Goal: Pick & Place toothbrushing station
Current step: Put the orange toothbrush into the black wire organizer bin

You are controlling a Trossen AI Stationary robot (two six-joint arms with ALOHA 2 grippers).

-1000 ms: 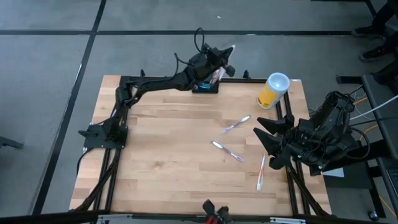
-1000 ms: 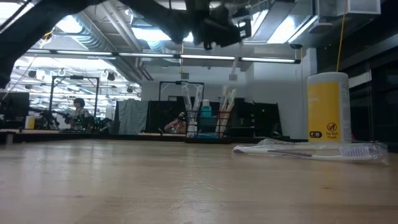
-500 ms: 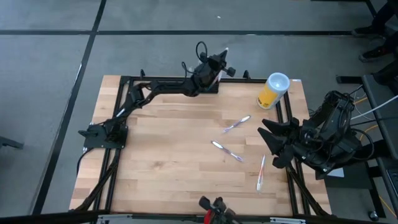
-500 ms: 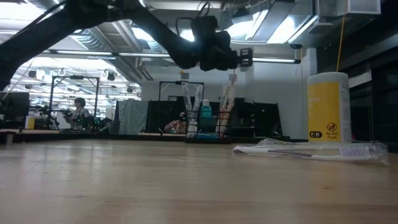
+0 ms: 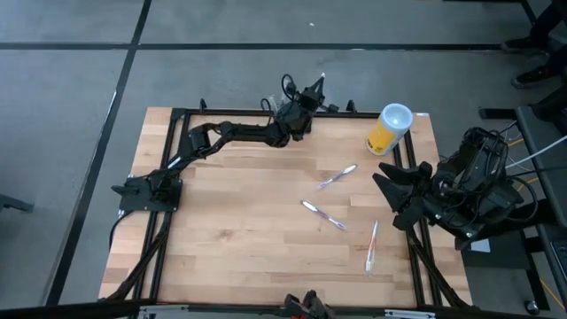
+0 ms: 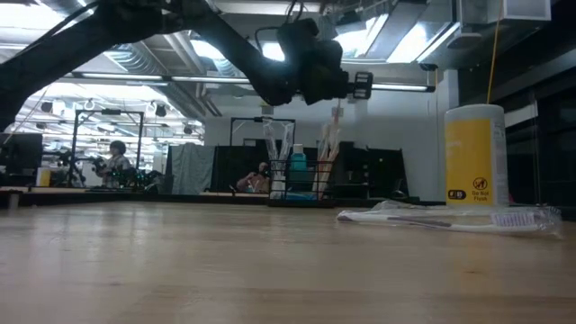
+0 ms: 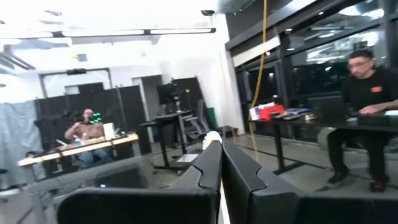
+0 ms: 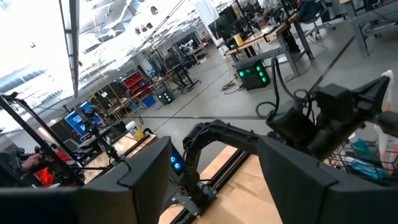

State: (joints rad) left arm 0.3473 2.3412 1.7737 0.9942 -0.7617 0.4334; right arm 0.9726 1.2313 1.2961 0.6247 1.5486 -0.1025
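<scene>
The toothbrushing station (image 6: 299,184) is a small black rack at the table's far edge. It holds upright wrapped toothbrushes and a blue tube. In the high view my left arm covers most of it. My left gripper (image 5: 315,89) hangs just above the rack and also shows in the low view (image 6: 358,85). It is shut on a pale wrapped toothbrush (image 6: 335,117). My right gripper (image 5: 391,190) is open and empty at the table's right edge. My left gripper pinches the wrapped toothbrush between its two shut fingers. The toothbrush's white end (image 7: 212,139) shows just past the fingertips. The rest hangs below the gripper, near upright, down among the things in the rack. Whether its lower end rests there, I cannot tell.
A yellow and white wipes canister stands at the far right, also in the low view (image 6: 475,155). Three wrapped toothbrushes lie on the wooden table: one (image 5: 338,176), another (image 5: 322,215), a third (image 5: 371,245). People work at desks beyond the table.
My left gripper has come down toward the rack at the far edge, staying shut on the pale toothbrush. The toothbrush has come down with it toward the rack's right side. My left arm's elbow has dropped lower over the table.
</scene>
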